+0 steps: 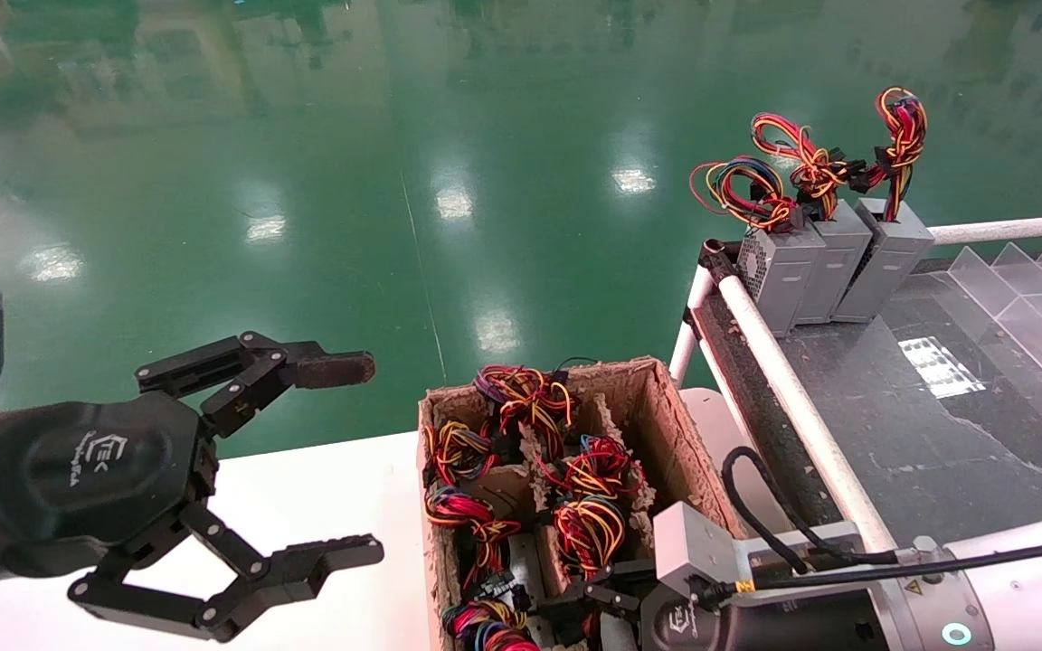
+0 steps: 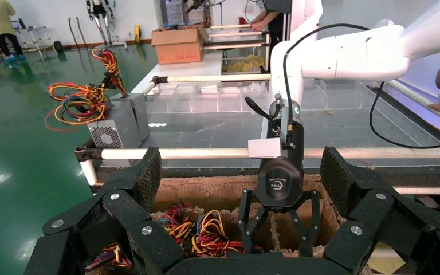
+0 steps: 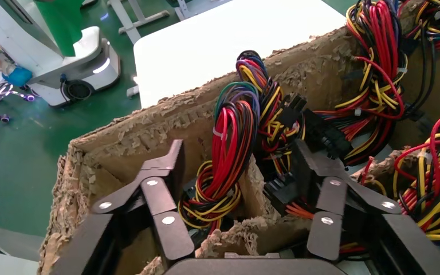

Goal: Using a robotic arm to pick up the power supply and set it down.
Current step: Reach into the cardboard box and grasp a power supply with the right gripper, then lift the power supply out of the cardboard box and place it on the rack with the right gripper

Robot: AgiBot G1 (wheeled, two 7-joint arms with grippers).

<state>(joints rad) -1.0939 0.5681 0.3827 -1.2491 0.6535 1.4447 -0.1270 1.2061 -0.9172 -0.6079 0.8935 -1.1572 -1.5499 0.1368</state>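
Note:
The robotic arm (image 1: 1009, 579), white-silver with black cables, reaches from the right into a torn cardboard box (image 1: 666, 425). Its right gripper (image 3: 240, 160) is open and lowered among the box's compartments. Between its fingers stand the red, yellow and blue wire bundle of a power supply (image 3: 224, 149) and a frayed cardboard divider (image 3: 246, 229). The supply's grey body is hidden down in the compartment. The left wrist view shows the same right gripper (image 2: 278, 240) low in the box. My left gripper (image 1: 367, 457) hangs open and empty over the white table, left of the box.
Several more wire bundles (image 1: 589, 470) fill the box. Three grey power supplies (image 1: 833, 262) stand in a tight row on the dark table at the right, behind a white rail (image 1: 783, 371). Clear plastic bins (image 1: 1037, 298) lie beyond. The white table (image 1: 322, 488) borders green floor.

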